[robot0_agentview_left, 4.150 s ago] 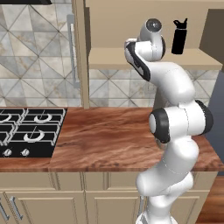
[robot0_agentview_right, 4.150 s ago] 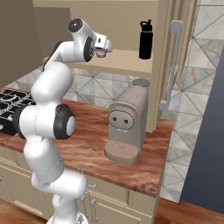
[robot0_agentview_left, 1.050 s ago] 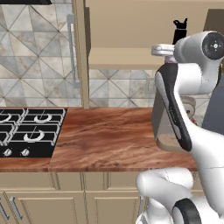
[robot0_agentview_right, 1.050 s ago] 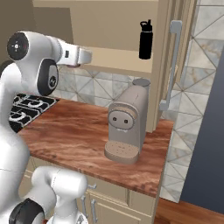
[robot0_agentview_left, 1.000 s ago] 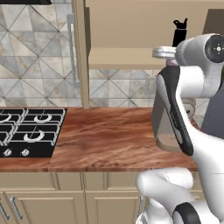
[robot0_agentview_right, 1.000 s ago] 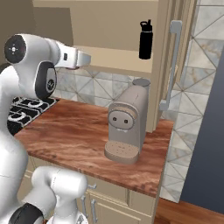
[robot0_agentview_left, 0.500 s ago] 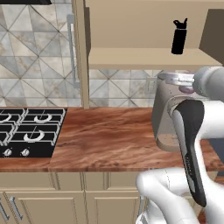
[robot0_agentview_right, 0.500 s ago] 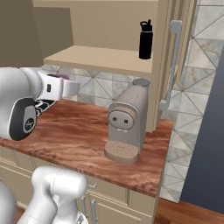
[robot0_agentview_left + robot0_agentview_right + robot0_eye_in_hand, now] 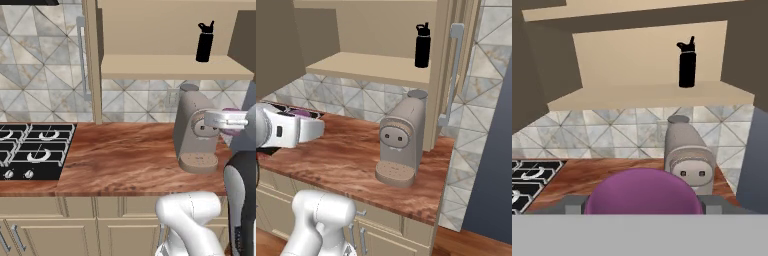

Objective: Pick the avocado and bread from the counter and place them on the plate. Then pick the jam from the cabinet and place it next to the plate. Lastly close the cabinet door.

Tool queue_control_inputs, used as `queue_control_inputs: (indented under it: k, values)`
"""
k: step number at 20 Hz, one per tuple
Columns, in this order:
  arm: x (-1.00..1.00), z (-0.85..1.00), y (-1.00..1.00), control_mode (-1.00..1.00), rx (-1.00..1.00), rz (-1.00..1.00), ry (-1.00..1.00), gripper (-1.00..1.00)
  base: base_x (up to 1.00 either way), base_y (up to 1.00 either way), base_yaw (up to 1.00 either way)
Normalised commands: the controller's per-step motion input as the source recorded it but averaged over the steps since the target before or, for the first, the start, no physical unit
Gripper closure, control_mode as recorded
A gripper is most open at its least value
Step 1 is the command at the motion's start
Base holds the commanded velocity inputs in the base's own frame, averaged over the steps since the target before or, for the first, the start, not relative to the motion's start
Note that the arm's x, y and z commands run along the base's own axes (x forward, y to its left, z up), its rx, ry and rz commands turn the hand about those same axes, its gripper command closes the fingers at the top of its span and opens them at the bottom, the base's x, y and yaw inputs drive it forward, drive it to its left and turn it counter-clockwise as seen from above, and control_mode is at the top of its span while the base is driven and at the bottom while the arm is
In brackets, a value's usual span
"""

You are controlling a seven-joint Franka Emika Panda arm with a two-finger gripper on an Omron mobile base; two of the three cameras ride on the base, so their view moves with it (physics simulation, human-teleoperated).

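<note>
Jam [image 9: 643,192], a purple rounded thing, pinched between the fingers of the gripper [image 9: 643,206], jaws at middling width around it, right up against the hand camera, above the near edge of the counter [image 9: 125,160]

Likely mid-carry toward the plate, so: keep the hand level and the squeeze steady, swing clear of the coffee machine [image 9: 688,155] just ahead, lower slowly, set down on bare wood just beside the plate's rim rather than on it, and release only once it sits flat

Beyond, reddish wood worktop with a black stove [image 9: 30,155] at its left end, grey triangle-tiled wall [image 9: 351,97], then a beige shelf [image 9: 175,67] with a black bottle [image 9: 687,62] upright on it; brown cabinet door [image 9: 276,45] apparently standing open, closing not yet done
</note>
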Motion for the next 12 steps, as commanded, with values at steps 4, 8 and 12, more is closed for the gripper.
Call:
queue_control_inputs:
  k: [4, 8, 12]
  values:
    - [-0.98, -0.02, 0.28, -1.00, 0.00, 0.07, 0.11, 1.00, 0.00, 0.00, 0.00]
    - [-0.19, 0.00, 0.39, -1.00, 0.00, 0.01, 0.03, 1.00, 0.00, 0.00, 0.00]
    - [0.00, 0.00, 0.00, -1.00, 0.00, 0.00, 0.00, 1.00, 0.00, 0.00, 0.00]
